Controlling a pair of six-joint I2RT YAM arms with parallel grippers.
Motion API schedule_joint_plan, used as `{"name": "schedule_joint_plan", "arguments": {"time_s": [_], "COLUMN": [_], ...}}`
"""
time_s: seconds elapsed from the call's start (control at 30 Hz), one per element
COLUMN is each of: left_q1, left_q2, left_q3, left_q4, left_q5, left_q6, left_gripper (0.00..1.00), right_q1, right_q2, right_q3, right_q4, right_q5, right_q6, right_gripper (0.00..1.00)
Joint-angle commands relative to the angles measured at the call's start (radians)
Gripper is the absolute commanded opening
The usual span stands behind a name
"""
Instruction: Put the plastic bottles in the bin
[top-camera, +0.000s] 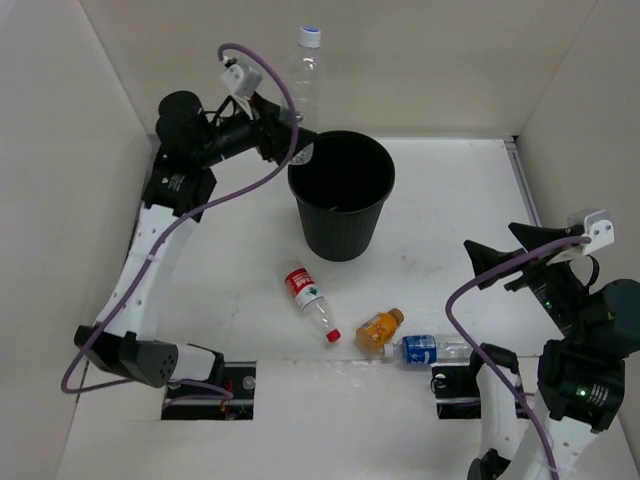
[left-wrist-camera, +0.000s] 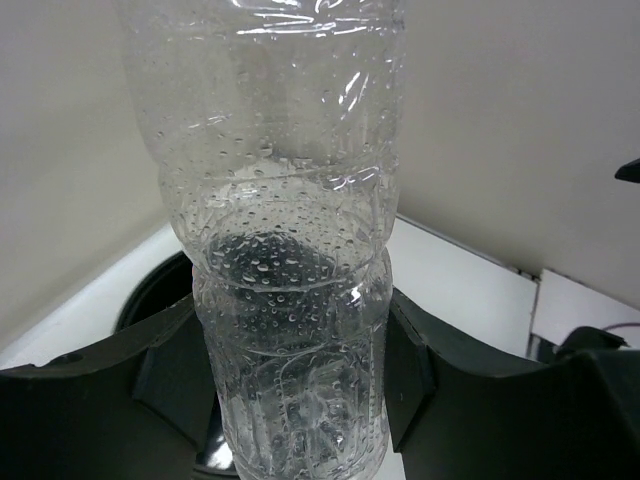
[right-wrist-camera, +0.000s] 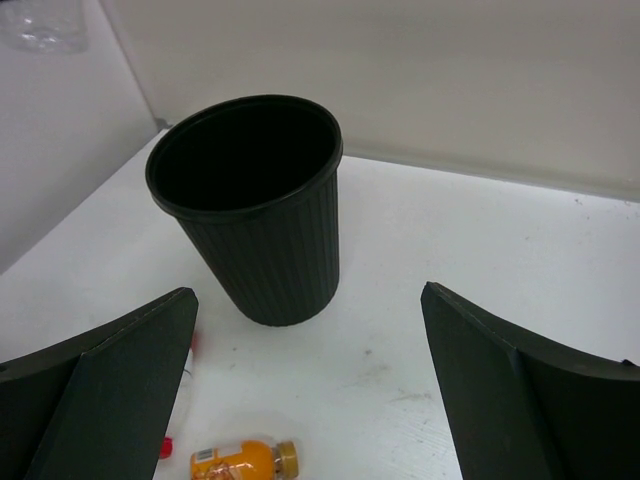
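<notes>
Plain clear bottle (top-camera: 303, 80) upright, cap up; left hand (top-camera: 297, 146) clamping it

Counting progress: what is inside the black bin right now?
A clear bottle shows in part inside the bin; the top view shows mostly dark wall and floor. In the right wrist view its near wall hides the bottom. The left gripper holds the plain clear bottle near the rim.
</notes>
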Motion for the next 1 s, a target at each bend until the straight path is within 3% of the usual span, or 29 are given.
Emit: {"name": "schedule_joint_plan", "arguments": {"time_s": [0.0,0.27,0.37,0.4,0.53,0.57,0.8,0.9,0.97], "left_q1": [-0.066,-0.104,-0.090,-0.087,-0.095,-0.098,-0.086,-0.017,0.067], "left_q2": [0.050,0.187,0.245,0.258,0.276,0.276,0.184,0.083,0.005], "left_q3": [0.007,-0.060,-0.038,-0.036,-0.046,-0.049,-0.050,-0.040,-0.033], "left_q4": [0.083,0.154,0.148,0.146,0.148,0.142,0.083,0.080,0.085], "left_q5": [-0.013,0.003,0.009,0.000,-0.025,-0.031,-0.079,-0.152,-0.229], "left_q6": [-0.018,0.026,0.043,0.049,0.071,0.081,0.124,0.147,0.172], "left_gripper": [0.07,0.11,0.21,0.31,0.93,1.00,1.00,1.00,1.00], "right_q1": [-0.006,-0.014,-0.026,-0.027,-0.034,-0.034,-0.027,0.009,0.109], "right_q2": [-0.021,-0.023,-0.021,-0.021,-0.018,-0.015,0.038,0.115,0.173], "right_q3": [0.000,0.046,0.060,0.065,0.075,0.079,0.047,0.011,0.000], "right_q4": [0.068,0.072,0.086,0.091,0.094,0.094,0.054,-0.053,-0.121], "right_q5": [0.015,0.002,-0.018,-0.024,-0.035,-0.037,-0.081,-0.109,-0.074], "right_q6": [0.024,0.062,0.091,0.096,0.105,0.105,0.059,-0.003,-0.086], "right_gripper": [1.00,1.00,1.00,1.00,1.00,1.00,1.00,1.00,1.00]}}
